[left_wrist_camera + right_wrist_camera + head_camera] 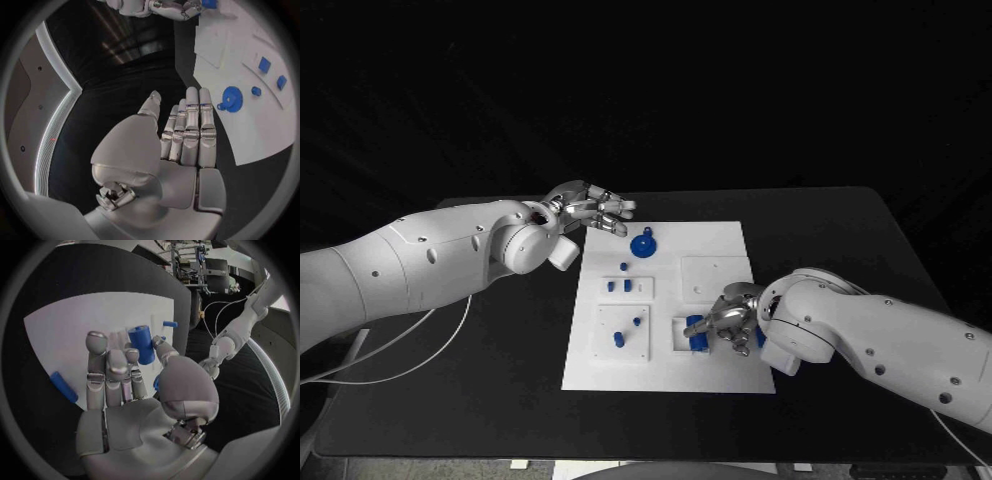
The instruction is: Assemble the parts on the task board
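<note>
The left robot hand [593,209] hovered at the far left corner of the white task board [718,372], its fingers stretched out flat and together, with nothing in them. Just beyond its fingertips, on the board, lay a round blue disc with a small handle [643,244]; the left wrist view showed that disc [230,98] close to the fingertips but not touching them. Further from that hand along the board sat a small blue peg [626,266] and, beside it, two small blue blocks [619,287] on a raised oblong plate.

The right robot hand [724,322] was down over the near right part of the board, beside a square recess. In the right wrist view it [125,385] pinched a blue cylinder [142,344] between thumb and a finger, the cylinder lying on its side above the board, the other fingers extended alongside. A short blue bar [64,386] lay flat on the board to one side of that hand, and a small blue pin [170,324] lay near the board's edge beyond the cylinder.

Between the two hands, a plate near the board's left edge carried more small blue pieces [629,328]. The board rested on the black surface [473,380].
</note>
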Motion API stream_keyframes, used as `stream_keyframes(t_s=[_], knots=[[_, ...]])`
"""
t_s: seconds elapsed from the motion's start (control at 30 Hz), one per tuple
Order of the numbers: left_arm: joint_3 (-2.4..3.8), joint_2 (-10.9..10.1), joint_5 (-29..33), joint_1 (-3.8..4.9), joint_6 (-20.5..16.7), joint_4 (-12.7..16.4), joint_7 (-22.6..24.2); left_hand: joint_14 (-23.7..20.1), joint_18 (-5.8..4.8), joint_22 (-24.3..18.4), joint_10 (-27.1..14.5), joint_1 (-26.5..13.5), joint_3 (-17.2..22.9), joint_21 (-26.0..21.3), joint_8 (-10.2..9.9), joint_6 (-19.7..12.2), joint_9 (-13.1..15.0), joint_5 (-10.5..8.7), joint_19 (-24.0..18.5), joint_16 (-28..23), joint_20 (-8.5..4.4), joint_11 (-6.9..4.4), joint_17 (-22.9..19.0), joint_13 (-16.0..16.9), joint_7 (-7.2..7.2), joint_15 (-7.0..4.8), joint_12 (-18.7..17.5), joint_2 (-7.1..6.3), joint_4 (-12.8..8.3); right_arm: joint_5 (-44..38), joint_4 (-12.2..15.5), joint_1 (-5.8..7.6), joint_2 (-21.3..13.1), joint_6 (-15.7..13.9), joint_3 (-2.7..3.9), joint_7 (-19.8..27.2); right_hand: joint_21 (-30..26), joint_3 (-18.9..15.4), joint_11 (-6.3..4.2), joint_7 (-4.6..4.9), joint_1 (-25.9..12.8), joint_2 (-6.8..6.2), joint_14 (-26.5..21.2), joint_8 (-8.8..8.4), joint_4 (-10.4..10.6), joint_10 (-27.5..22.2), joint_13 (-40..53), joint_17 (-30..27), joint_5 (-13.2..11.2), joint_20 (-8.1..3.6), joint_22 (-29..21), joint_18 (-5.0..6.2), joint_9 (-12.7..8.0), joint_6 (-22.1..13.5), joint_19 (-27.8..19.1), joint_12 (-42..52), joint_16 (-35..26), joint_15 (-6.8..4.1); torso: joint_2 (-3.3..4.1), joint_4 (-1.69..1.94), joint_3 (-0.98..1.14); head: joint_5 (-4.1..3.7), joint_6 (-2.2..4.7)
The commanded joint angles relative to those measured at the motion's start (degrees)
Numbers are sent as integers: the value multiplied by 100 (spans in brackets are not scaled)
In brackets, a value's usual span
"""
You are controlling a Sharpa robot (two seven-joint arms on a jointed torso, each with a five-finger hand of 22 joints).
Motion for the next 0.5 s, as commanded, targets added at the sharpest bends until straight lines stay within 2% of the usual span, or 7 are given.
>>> stream_keyframes(t_s=[0.03, 0.23, 0.5], knots=[[1, 16, -27, 3, 106, 9, 20, -3, -112, -6, -35, -29, 9, 21, 37, -42, 6, 23, 29, 36, 8, -14, 8, 6, 6, 37, -16, 38, 35, -101, -48, -2, 62, 181, -33, -146, 16, -4, 17, 12, -17, -45, -19, -11, 54, 4, -10, 5, 11, -34, 0, 30, -1, 23, 261, -31, -28, -36, -1, -5, -4, 9, -6], [1, 21, -27, 3, 117, 9, 14, -3, -112, -6, -35, -29, 9, 21, 37, -42, 6, 23, 29, 36, 8, -14, 8, 6, 6, 37, -16, 38, 35, -150, -114, 2, 153, 201, -118, -152, 0, -19, 18, 12, -36, -47, -19, -11, 78, 1, -18, 5, 3, -33, -4, 34, 0, 21, 260, -39, -32, -36, -1, 1, -5, 17, -13], [1, 15, -31, 3, 134, 14, -2, -4, -113, -25, -38, -28, 7, 22, 37, -43, 6, 19, 31, 35, 9, -13, 7, 6, 6, 38, -16, 35, 53, -242, -207, 4, 220, 195, -167, -157, -13, -41, 22, 16, -56, -83, -18, -11, 160, -6, -31, 1, -79, -30, -7, 41, 7, 10, 262, -51, -45, -33, -1, 4, -9, 37, -12]])
